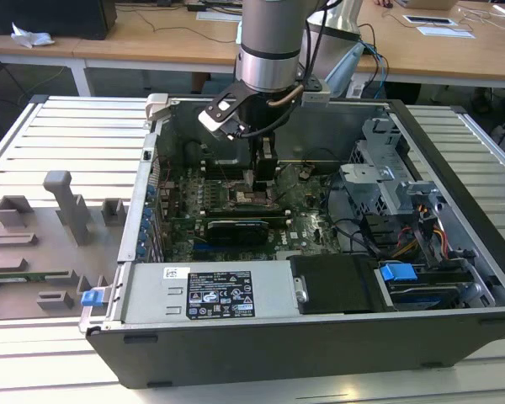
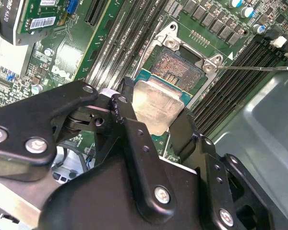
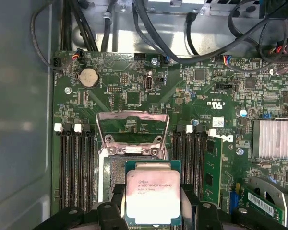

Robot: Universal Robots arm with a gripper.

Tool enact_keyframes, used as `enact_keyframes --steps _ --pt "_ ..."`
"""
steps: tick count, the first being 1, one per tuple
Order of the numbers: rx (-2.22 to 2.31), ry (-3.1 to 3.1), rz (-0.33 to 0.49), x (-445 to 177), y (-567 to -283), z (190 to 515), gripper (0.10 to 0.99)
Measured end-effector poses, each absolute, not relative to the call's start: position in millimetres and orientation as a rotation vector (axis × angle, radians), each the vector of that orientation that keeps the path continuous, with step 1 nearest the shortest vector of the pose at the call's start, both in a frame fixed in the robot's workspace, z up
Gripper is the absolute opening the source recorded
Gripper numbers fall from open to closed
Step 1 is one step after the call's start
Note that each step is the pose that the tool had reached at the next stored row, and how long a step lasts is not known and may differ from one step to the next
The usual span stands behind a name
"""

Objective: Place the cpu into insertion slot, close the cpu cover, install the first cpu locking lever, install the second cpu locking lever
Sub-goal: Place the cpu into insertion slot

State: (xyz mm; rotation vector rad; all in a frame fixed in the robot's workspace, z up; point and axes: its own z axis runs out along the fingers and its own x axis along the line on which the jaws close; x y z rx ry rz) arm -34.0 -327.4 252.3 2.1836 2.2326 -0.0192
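My gripper [image 3: 152, 203] is shut on the cpu [image 3: 152, 195], a flat square chip with a silver-grey top, gripped by two opposite edges between black fingers [image 3: 116, 203]. In the second wrist view the cpu [image 2: 156, 108] hangs just off one side of the insertion slot [image 2: 176, 71], whose dark pin field lies bare. The insertion slot [image 3: 113, 178] is partly covered by the chip in the first wrist view. The cpu cover [image 3: 133, 115], a silvery window frame, stands flipped open beyond the slot. A thin metal lever [image 2: 254, 68] sticks out sideways. In the exterior view the gripper [image 1: 263, 172] reaches down into the open case over the slot [image 1: 251, 199].
Long black memory slots [image 3: 72, 167] flank the socket on both sides. A black expansion card [image 1: 236, 229] lies in front of it. The power supply [image 1: 210, 290], drive cage [image 1: 387, 181] and case walls [image 1: 156, 126] hem the arm in. A grey fixture board [image 1: 42, 244] lies at the exterior view's left.
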Motion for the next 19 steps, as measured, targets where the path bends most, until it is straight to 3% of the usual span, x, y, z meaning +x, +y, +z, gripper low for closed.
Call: enact_keyframes --steps 19 --pt "2.183 2.233 -0.019 -48 -324 234 0.541"
